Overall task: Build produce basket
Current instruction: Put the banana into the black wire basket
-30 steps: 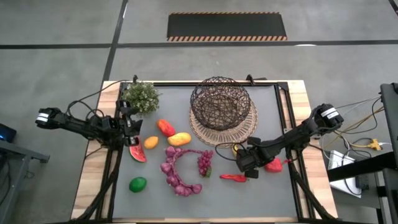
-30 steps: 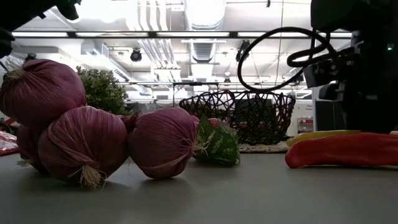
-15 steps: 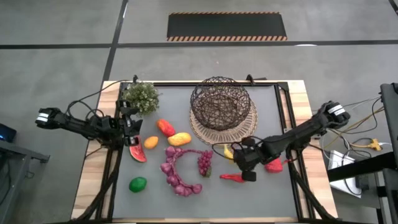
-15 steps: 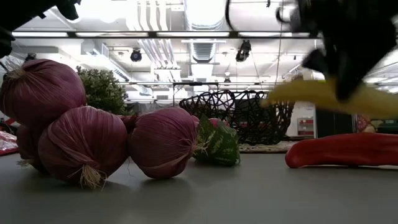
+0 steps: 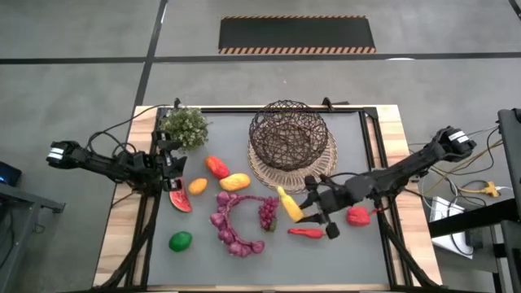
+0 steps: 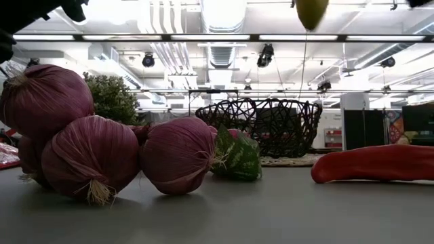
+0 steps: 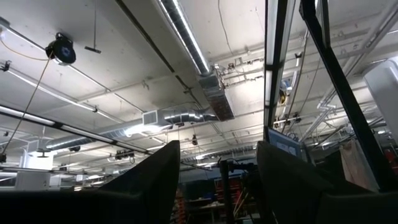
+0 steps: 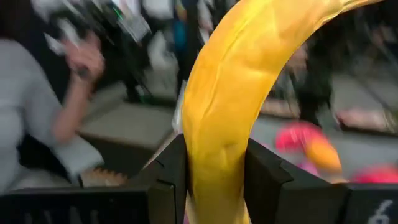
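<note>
The dark wire-mesh basket [image 5: 289, 134] [image 6: 261, 125] sits on a round woven mat near the table's far edge. My right gripper [image 5: 308, 207] [image 8: 214, 186] hovers near the mat's near edge, shut on a yellow banana [image 5: 288, 203] [image 8: 230, 106]; the banana's tip [image 6: 312, 10] shows at the top of the low view. On the table lie a red pepper [image 5: 305, 232] [image 6: 373, 163], grapes [image 5: 268, 212], a string of purple onions [image 5: 232, 232] [image 6: 88, 149], a mango [image 5: 235, 181], an orange [image 5: 197, 185], a lime [image 5: 180, 241] and a watermelon slice [image 5: 181, 200]. My left gripper [image 5: 172, 169] [image 7: 217, 186] waits open at the table's left edge. My right gripper pinches the banana's body [image 8: 217, 155] between its two fingers [image 8: 166, 180], which lie across it. They come at it roughly level from the table's right. The banana is lifted clear of the table, and most of its curve sticks out past the fingertips.
A bushy green plant [image 5: 184, 126] [image 6: 112, 98] stands at the far left corner. Another red fruit [image 5: 358, 216] lies under the right arm, and a further red one [image 5: 216, 167] beside the mango. A person in a grey sleeve [image 8: 37, 118] shows beyond the table.
My right gripper has risen from the table with the banana and shifted toward the table's left, climbing out of the low view. The banana, which lay by the mat's near edge, is now lifted clear and has turned about. My left arm has kept still.
</note>
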Available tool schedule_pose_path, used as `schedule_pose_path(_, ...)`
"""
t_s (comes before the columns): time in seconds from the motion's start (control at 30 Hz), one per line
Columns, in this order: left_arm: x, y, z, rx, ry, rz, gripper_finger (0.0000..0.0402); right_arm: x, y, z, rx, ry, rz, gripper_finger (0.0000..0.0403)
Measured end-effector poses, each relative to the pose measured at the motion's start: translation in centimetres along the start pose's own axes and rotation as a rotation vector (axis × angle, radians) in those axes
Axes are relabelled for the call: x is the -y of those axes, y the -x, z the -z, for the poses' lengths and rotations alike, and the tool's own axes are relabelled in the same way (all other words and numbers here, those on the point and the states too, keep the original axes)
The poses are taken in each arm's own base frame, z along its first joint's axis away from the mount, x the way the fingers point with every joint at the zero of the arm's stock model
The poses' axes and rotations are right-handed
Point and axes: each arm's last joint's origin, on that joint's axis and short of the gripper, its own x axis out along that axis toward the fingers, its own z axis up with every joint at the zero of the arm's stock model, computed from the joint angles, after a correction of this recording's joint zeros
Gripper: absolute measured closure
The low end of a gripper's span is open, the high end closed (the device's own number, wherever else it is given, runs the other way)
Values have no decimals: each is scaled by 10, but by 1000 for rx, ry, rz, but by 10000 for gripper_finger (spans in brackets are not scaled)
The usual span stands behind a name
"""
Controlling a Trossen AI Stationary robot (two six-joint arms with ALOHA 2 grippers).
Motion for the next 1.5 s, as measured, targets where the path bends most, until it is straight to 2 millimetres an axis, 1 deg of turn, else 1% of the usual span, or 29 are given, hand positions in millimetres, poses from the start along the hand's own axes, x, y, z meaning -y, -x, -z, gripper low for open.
schedule_pose_path(0.13, 0, 0, 0, -1, 0, 1, 206, 9, 11, 3, 252, 50, -159, 302)
schedule_pose_path(0.23, 0, 0, 0, -2, 0, 1, 206, 15, 16, 2, 374, 72, -262, 302)
schedule_pose_path(0.3, 0, 0, 0, -2, 0, 1, 206, 19, 17, 0, 400, 60, -296, 302)
schedule_pose_path(0.43, 0, 0, 0, -1, 0, 0, 206, 25, 16, 1, 382, 23, -290, 302)
schedule_pose_path(0.63, 0, 0, 0, -2, -1, 1, 206, 25, 16, 1, 381, 24, -289, 301)
schedule_pose_path(0.7, 0, 0, 0, -1, 0, 1, 206, 26, 16, 1, 385, 17, -254, 301)
schedule_pose_path(0.77, 0, 0, 0, 1, 0, 0, 206, 28, 16, 0, 396, 9, -163, 301)
schedule_pose_path(0.8, 0, 0, 0, 1, 0, 0, 206, 30, 15, -2, 406, 4, -91, 301)
schedule_pose_path(0.87, 0, 0, 0, 1, 0, 0, 206, 37, 13, -9, 442, -13, 102, 301)
schedule_pose_path(0.93, 0, 0, 0, -1, 0, 1, 206, 45, 9, -18, 446, -15, 332, 301)
schedule_pose_path(1.03, 0, 0, 0, -1, 0, 0, 206, 56, -1, -28, 321, 10, 661, 301)
schedule_pose_path(1.13, 0, 0, 0, 1, 0, 0, 206, 72, -10, -43, 197, -19, 963, 301)
schedule_pose_path(1.2, 0, 0, 0, 1, 0, -1, 206, 83, -12, -53, 134, -37, 1139, 302)
schedule_pose_path(1.27, 0, 0, 0, 1, 0, 0, 206, 95, -16, -61, 80, -40, 1250, 302)
schedule_pose_path(1.33, 0, 0, 0, 1, 0, -1, 206, 107, -20, -64, 27, -26, 1318, 303)
schedule_pose_path(1.4, 0, 0, 0, 0, -1, 0, 206, 120, -25, -62, 2, -17, 1354, 303)
schedule_pose_path(1.5, 0, 0, 0, 0, -1, 0, 206, 138, -32, -53, -23, -18, 1417, 304)
